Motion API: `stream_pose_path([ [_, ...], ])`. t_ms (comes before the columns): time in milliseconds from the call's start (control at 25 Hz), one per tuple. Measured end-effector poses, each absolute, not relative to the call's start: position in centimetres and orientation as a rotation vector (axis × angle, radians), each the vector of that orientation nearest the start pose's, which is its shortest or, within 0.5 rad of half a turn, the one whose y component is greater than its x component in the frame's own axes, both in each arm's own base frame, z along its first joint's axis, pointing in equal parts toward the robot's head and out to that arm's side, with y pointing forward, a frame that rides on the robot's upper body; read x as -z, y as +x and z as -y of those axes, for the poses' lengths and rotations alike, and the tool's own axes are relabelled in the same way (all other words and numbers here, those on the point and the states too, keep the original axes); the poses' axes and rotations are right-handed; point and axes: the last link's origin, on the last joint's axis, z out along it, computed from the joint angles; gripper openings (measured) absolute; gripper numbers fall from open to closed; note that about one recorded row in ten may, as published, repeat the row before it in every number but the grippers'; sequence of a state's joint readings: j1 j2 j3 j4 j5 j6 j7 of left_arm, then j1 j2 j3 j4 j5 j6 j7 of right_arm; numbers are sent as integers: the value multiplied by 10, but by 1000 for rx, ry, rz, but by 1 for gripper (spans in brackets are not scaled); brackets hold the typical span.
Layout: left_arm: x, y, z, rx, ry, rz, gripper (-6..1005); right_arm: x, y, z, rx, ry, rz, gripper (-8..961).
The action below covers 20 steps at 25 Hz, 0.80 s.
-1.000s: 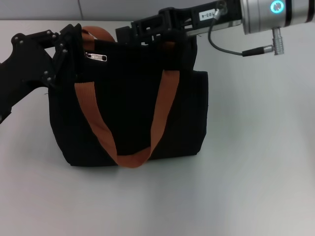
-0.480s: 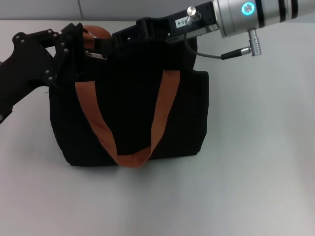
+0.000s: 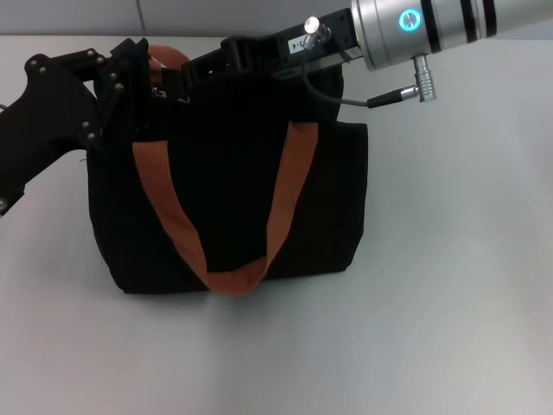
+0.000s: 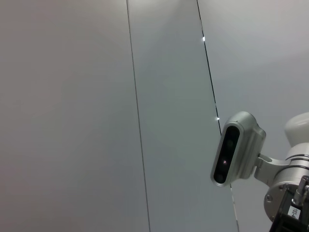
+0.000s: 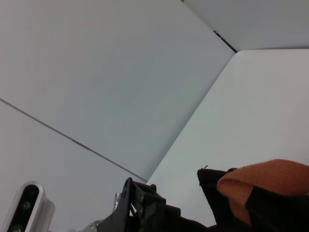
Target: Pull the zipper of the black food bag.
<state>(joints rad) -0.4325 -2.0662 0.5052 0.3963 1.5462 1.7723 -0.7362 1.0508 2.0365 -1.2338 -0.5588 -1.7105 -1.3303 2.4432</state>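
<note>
The black food bag (image 3: 229, 199) stands upright at the table's middle in the head view, with an orange-brown strap (image 3: 276, 207) looped down its front. My left gripper (image 3: 117, 82) rests against the bag's upper left corner. My right gripper (image 3: 186, 73) reaches in from the right along the bag's top edge, its tip over the left end of the zipper track. The zipper pull is partly hidden under that tip. The right wrist view shows a strap end (image 5: 265, 181) and black fabric (image 5: 275, 212). The left wrist view shows the wall and the right arm's wrist camera.
The bag stands on a pale grey table (image 3: 449, 285) with a wall (image 3: 78, 15) behind it. The right arm's silver wrist (image 3: 415, 26) and its cable (image 3: 346, 99) hang over the bag's upper right. The right arm's wrist camera (image 4: 236, 154) shows in the left wrist view.
My right gripper has moved left along the bag's top and now partly covers the silver zipper pull, which showed a second ago. The left gripper and the bag have hardly moved.
</note>
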Motion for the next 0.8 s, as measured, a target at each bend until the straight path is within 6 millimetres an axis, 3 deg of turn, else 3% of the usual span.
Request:
stream_pose_path([
  [800, -36, -268, -300, 1186, -2153, 85, 130, 54, 59, -401, -644, -2899, -1496, 448],
])
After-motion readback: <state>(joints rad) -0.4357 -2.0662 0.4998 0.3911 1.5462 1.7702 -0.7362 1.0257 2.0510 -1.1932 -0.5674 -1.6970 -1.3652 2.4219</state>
